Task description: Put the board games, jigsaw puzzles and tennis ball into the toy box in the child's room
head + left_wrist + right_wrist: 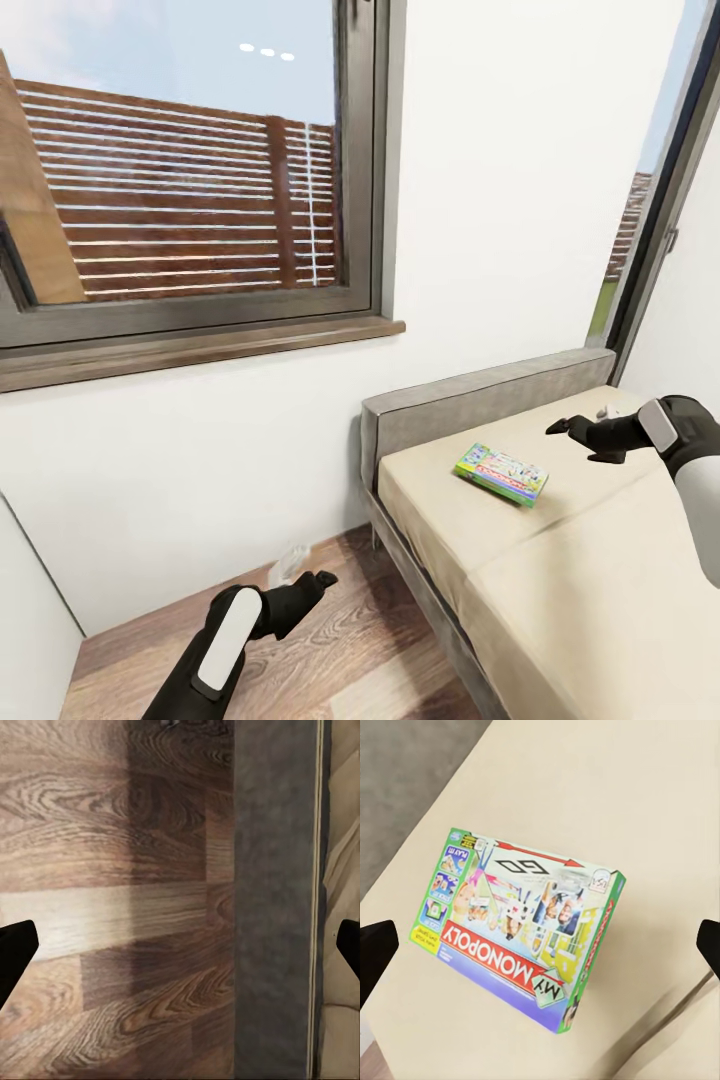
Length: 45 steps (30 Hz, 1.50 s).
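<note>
A: status?

B: Head cam faces a white wall w/ a big dark-framed window, wood sill under it. Bed at lower right: beige mattress, grey frame, grey headboard against the wall. Wood-plank floor beside it.

A: game box?

B: Monopoly box lies flat on the mattress near the headboard end, about mid-width. Nothing touching it. R wrist cam has it dead centre, red "MY MONOPOLY" band readable, green edge, slightly skewed to the mattress seam.

A: R hand?

B: Right hand hovers over the mattress, just beside the box on its far-right side, above it, not in contact. Fingers spread wide, holding nothing. In the wrist cam both black fingertips sit at the frame edges w/ the box between them but lower down.

A: L hand?

B: Left hand is low over the floor, near the bed's corner, well apart from the box. Also wide and holding nothing; its wrist cam has dark fingertips at both edges, planks and the grey bed frame between. Mattress edge just past the frame.
</note>
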{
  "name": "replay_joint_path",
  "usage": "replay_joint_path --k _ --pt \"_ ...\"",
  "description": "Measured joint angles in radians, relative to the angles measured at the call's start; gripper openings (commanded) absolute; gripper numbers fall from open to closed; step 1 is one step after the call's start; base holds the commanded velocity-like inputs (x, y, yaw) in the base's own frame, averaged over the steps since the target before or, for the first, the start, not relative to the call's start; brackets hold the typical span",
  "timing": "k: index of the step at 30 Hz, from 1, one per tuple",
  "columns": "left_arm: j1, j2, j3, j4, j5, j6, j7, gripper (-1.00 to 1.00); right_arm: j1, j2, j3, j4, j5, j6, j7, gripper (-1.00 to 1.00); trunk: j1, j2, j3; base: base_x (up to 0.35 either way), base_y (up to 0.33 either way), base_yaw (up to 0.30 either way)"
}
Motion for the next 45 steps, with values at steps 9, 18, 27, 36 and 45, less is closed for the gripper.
replay_joint_path --k 9,18,27,36,45 --pt "0.009 0.0 -0.002 -0.002 -0.006 -0.001 0.002 1.0 0.001 -0.002 -0.001 0.0 0.001 0.0 0.006 1.0 0.0 0.0 0.0 0.0 0.0 0.004" --pt "0.01 0.0 -0.004 -0.002 -0.008 -0.002 0.004 1.0 0.001 -0.004 -0.002 -0.002 0.002 0.0 0.005 1.0 0.0 0.0 0.0 0.004 0.005 0.0" --pt "0.011 0.0 -0.006 -0.002 -0.009 -0.003 0.004 1.0 0.001 -0.007 -0.001 -0.002 0.002 0.0 0.004 1.0 0.0 0.0 0.0 0.115 0.106 0.0" --pt "0.011 0.0 -0.008 -0.002 -0.008 -0.002 0.004 1.0 0.001 -0.011 -0.002 -0.002 0.003 0.0 0.002 1.0 0.0 0.0 0.0 0.043 0.036 0.0" --pt "0.01 0.0 -0.008 -0.002 -0.008 -0.001 0.004 1.0 0.003 -0.016 -0.003 -0.002 0.003 0.0 0.001 1.0 0.0 0.0 0.0 0.006 0.005 0.0"
